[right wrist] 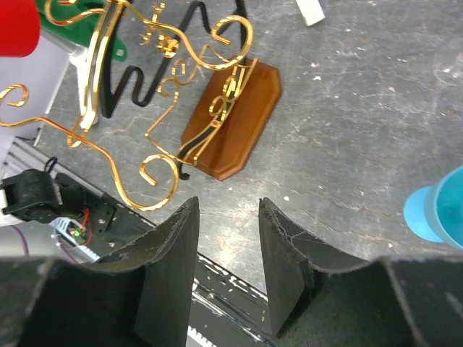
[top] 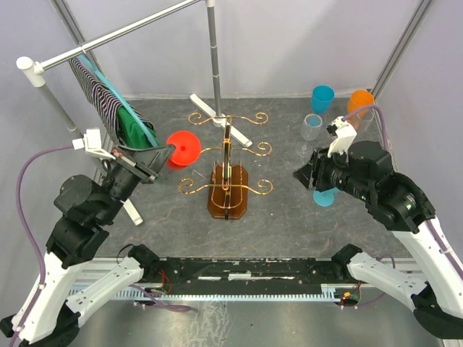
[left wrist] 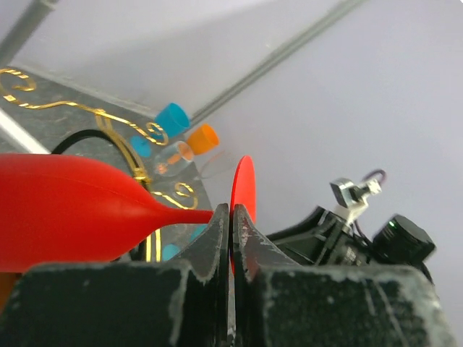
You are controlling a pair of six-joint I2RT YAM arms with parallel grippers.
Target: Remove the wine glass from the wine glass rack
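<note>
Red and probably plastic, the wine glass (top: 183,148) is held sideways in the air just left of the gold wine glass rack (top: 228,196). Whether it touches a scroll arm is not clear. The left gripper (left wrist: 231,215) pinches its thin stem near the foot. The glass looks light, stiff and smooth, so the stem may slip or turn. The right gripper (right wrist: 228,217) is spread and holds nothing.

Your top camera looks down from high above the near edge at the whole table (top: 304,224). Your left wrist camera looks sideways, high and close. Your right one looks down. All three see the gold rack (top: 228,195) (right wrist: 231,119).
</note>
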